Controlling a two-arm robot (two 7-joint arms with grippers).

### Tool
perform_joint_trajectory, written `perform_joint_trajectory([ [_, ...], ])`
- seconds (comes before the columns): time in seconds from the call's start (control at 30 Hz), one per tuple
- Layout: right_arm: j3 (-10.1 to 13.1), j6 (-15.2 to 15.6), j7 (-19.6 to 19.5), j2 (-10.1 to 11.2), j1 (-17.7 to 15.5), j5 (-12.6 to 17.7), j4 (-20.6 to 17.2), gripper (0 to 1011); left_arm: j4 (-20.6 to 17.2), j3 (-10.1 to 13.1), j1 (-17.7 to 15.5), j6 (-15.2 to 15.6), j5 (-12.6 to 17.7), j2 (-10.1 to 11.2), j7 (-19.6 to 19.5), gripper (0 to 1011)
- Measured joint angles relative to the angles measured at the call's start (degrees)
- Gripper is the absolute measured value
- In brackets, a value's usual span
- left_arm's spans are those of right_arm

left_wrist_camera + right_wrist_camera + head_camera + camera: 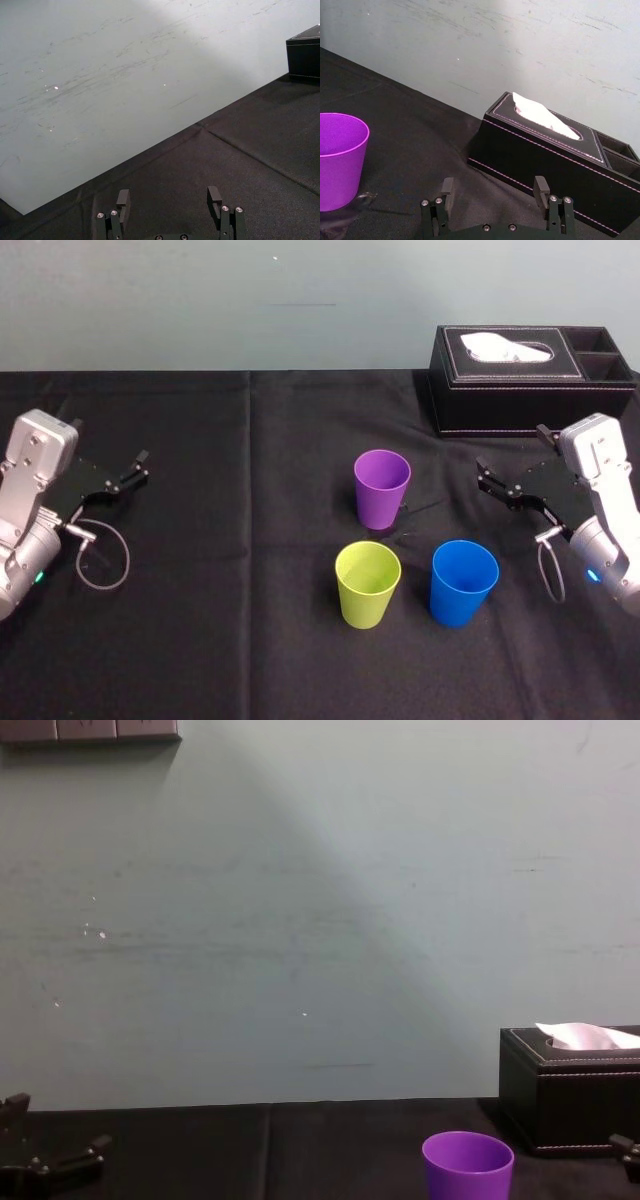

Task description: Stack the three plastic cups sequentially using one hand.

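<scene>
In the head view the purple cup, yellow-green cup and blue cup are standing upright and apart on the black cloth. The left gripper is lying well to their left, the right gripper just to their right, near the tissue box. Each wrist view is showing its own jaws spread and empty.

Three cups — one tissue box — two grippers.
</scene>
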Motion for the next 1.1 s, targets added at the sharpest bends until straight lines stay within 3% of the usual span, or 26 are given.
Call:
perform_joint_trajectory([
  [1.1,0.0,0.0,0.0,0.0,0.0,0.0,0.0,1002,0.0,0.0,0.0,0.0,0.0,0.0,0.0,1012],
])
